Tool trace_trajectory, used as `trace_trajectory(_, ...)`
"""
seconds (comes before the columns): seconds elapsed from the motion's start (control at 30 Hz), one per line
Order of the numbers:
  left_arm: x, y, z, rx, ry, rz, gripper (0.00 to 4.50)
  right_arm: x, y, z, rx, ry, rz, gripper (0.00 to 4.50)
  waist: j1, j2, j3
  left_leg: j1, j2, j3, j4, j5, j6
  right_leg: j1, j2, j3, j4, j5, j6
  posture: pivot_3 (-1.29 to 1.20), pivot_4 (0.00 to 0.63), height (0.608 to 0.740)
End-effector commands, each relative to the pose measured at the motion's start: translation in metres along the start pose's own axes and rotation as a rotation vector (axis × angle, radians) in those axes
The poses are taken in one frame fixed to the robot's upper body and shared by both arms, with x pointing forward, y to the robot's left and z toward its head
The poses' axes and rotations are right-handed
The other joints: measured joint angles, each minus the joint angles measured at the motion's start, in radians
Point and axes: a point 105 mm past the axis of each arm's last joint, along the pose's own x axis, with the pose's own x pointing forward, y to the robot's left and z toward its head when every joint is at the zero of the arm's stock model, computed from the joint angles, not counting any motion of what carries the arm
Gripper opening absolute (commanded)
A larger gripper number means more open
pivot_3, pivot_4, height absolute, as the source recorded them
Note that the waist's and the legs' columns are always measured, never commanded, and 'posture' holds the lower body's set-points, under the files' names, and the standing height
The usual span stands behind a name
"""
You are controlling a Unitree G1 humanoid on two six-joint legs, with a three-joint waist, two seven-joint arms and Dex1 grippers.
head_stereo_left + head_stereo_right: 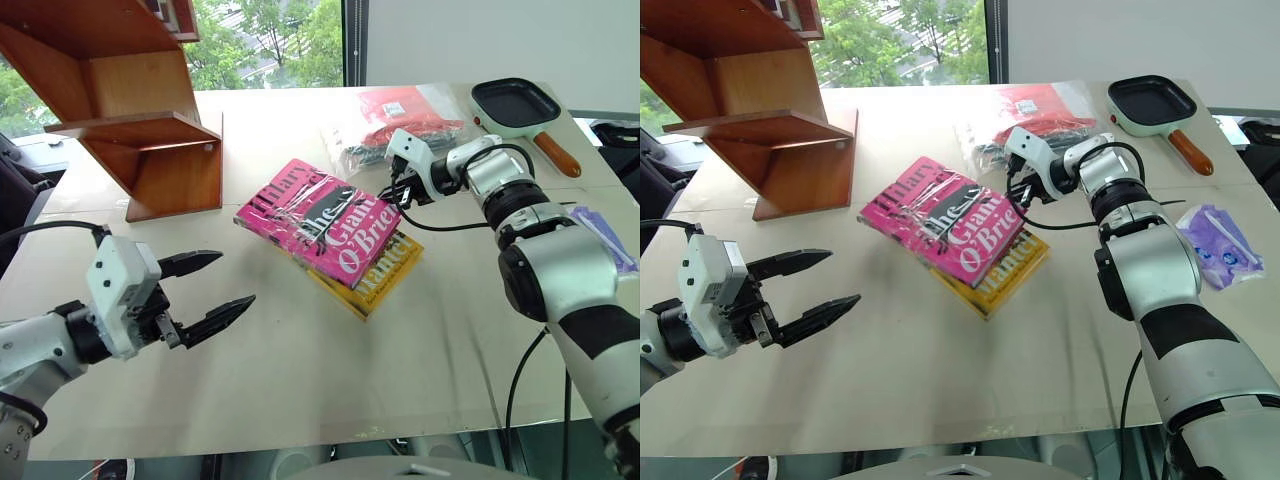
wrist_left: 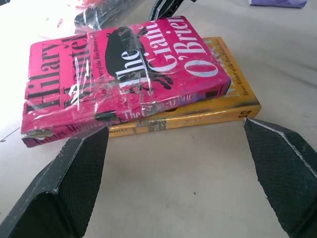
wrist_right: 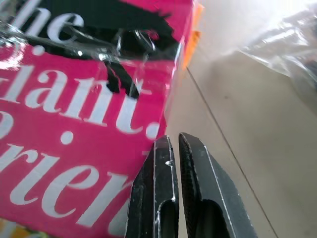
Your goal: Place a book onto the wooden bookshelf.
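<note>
Right tool has its two black fingers pressed together, empty, with the tips at the far right edge of the pink book, about level with the cover; whether they touch it I cannot tell. That book lies flat near the middle of the table, stacked askew on a yellow book, its long axis running from the far-left down toward the near-right edge. Left tool hovers over the near-left part of the table with its fingers spread wide, pointing across at the book's near-left side and spine, with bare table between them. The wooden bookshelf stands at the far-left corner, on the left arm's side. Judging by this, the coming move turns on the book lying between the two tools: the right one sits closer and looks placed to nudge or steady the book, while the open left one faces the long side it could take.
</note>
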Motion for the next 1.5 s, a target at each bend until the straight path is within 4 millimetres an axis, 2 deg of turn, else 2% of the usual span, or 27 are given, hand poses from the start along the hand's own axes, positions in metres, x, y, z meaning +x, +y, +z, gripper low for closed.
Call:
trace_trajectory(0.03, -0.007, 0.004, 0.003, 0.025, -0.004, 0.034, 4.50, -0.004, 0.003, 0.029, -0.070, -0.060, 0.037, 0.06, 0.000, 0.000, 0.000, 0.000, 0.000, 0.000, 0.000, 0.000, 0.000, 0.000, 0.000, 0.000, 0.000, 0.000, 0.000, 0.00, 0.150, 0.720)
trace_trajectory(0.47, -0.011, 0.002, -0.006, -0.003, 0.009, 0.066, 4.50, 0.009, 0.030, 0.037, -0.102, -0.087, 0.207, 0.06, 0.002, 0.000, 0.000, 0.000, 0.000, 0.000, 0.000, 0.000, 0.000, 0.000, 0.000, 0.000, 0.000, 0.000, 0.000, 0.00, 0.150, 0.720)
trace_trajectory(0.63, -0.010, 0.003, -0.009, -0.012, 0.008, 0.069, 4.50, 0.011, 0.028, 0.035, -0.094, -0.097, 0.179, 0.06, 0.003, 0.000, 0.000, 0.000, 0.000, 0.000, 0.000, 0.000, 0.000, 0.000, 0.000, 0.000, 0.000, 0.000, 0.000, 0.00, 0.150, 0.720)
trace_trajectory(0.7, -0.011, 0.003, -0.010, -0.036, -0.005, 0.084, 4.50, 0.004, 0.018, 0.039, -0.099, -0.192, 0.096, 0.06, 0.003, 0.000, 0.000, 0.000, 0.000, 0.000, 0.000, 0.000, 0.000, 0.000, 0.000, 0.000, 0.000, 0.000, 0.000, 0.00, 0.150, 0.720)
trace_trajectory(0.77, -0.012, 0.003, -0.017, -0.084, 0.005, 0.115, 4.50, -0.011, 0.013, 0.041, -0.137, -0.302, 0.060, 0.06, 0.005, 0.000, 0.000, 0.000, 0.000, 0.000, 0.000, 0.000, 0.000, 0.000, 0.000, 0.000, 0.000, 0.000, 0.000, 0.00, 0.150, 0.720)
trace_trajectory(0.87, -0.011, 0.001, -0.024, -0.174, -0.012, 0.163, 4.50, -0.039, 0.014, 0.032, -0.195, -0.381, 0.056, 0.06, 0.013, 0.000, 0.000, -0.001, 0.000, -0.001, 0.000, 0.000, 0.000, 0.000, -0.001, -0.001, -0.001, 0.000, 0.000, 0.00, 0.150, 0.720)
trace_trajectory(0.97, -0.005, 0.002, -0.024, -0.327, -0.132, 0.231, 4.50, -0.067, 0.023, 0.020, -0.194, -0.404, 0.078, 0.06, 0.017, 0.000, 0.000, -0.002, -0.001, -0.001, 0.001, 0.000, 0.000, 0.000, -0.001, -0.001, -0.001, 0.000, 0.000, 0.00, 0.150, 0.720)
trace_trajectory(1.0, -0.001, 0.002, -0.026, -0.398, -0.172, 0.247, 4.50, -0.079, 0.030, 0.017, -0.173, -0.417, 0.105, 0.60, 0.018, 0.000, 0.000, -0.002, -0.001, -0.001, 0.001, 0.000, 0.000, 0.000, -0.001, -0.001, -0.001, 0.000, 0.000, 0.00, 0.150, 0.720)
trace_trajectory(1.03, 0.003, 0.003, -0.030, -0.473, -0.210, 0.264, 4.50, -0.090, 0.036, 0.015, -0.157, -0.430, 0.122, 0.86, 0.021, 0.000, 0.000, -0.002, 0.000, -0.001, 0.002, 0.000, 0.000, 0.000, -0.001, -0.001, -0.001, 0.000, 0.000, 0.00, 0.150, 0.720)
trace_trajectory(1.1, 0.018, 0.004, -0.043, -0.635, -0.248, 0.286, 4.50, -0.111, 0.054, 0.008, -0.105, -0.444, 0.155, 1.69, 0.028, 0.000, 0.000, -0.001, 0.000, -0.001, 0.003, 0.000, 0.000, 0.000, -0.001, -0.001, 0.001, 0.000, 0.000, 0.00, 0.150, 0.720)
trace_trajectory(1.13, 0.023, 0.006, -0.048, -0.718, -0.271, 0.295, 4.50, -0.118, 0.062, 0.006, -0.088, -0.445, 0.165, 2.38, 0.033, 0.000, -0.001, -0.001, 0.000, -0.001, 0.003, 0.000, 0.000, 0.000, -0.001, -0.001, 0.001, 0.000, 0.000, 0.00, 0.150, 0.720)
trace_trajectory(1.17, 0.031, 0.010, -0.055, -0.809, -0.297, 0.320, 4.50, -0.124, 0.071, 0.002, -0.067, -0.443, 0.171, 2.78, 0.035, -0.001, -0.001, -0.001, 0.000, -0.001, 0.003, 0.000, 0.000, 0.001, -0.001, -0.001, 0.002, 0.000, 0.000, 0.00, 0.150, 0.720)
trace_trajectory(1.27, 0.055, 0.018, -0.072, -1.047, -0.340, 0.339, 4.50, -0.136, 0.096, -0.008, -0.017, -0.438, 0.163, 4.37, 0.041, -0.004, -0.003, 0.002, 0.001, -0.002, 0.005, 0.000, 0.001, 0.004, -0.001, -0.002, 0.003, 0.000, 0.000, 0.00, 0.150, 0.720)
trace_trajectory(1.43, 0.083, 0.028, -0.083, -1.285, -0.367, 0.289, 4.50, -0.142, 0.127, -0.016, 0.010, -0.471, 0.093, 4.45, 0.057, -0.006, -0.004, 0.002, 0.000, -0.003, 0.010, -0.001, 0.001, 0.005, -0.001, -0.002, 0.006, 0.000, 0.000, 0.00, 0.150, 0.720)
trace_trajectory(1.5, 0.102, 0.024, -0.079, -1.351, -0.355, 0.179, 4.50, -0.144, 0.149, -0.024, 0.033, -0.485, 0.099, 4.45, 0.063, -0.007, -0.005, 0.002, 0.000, -0.003, 0.013, -0.001, 0.001, 0.006, -0.001, -0.002, 0.008, 0.000, 0.001, 0.00, 0.150, 0.720)
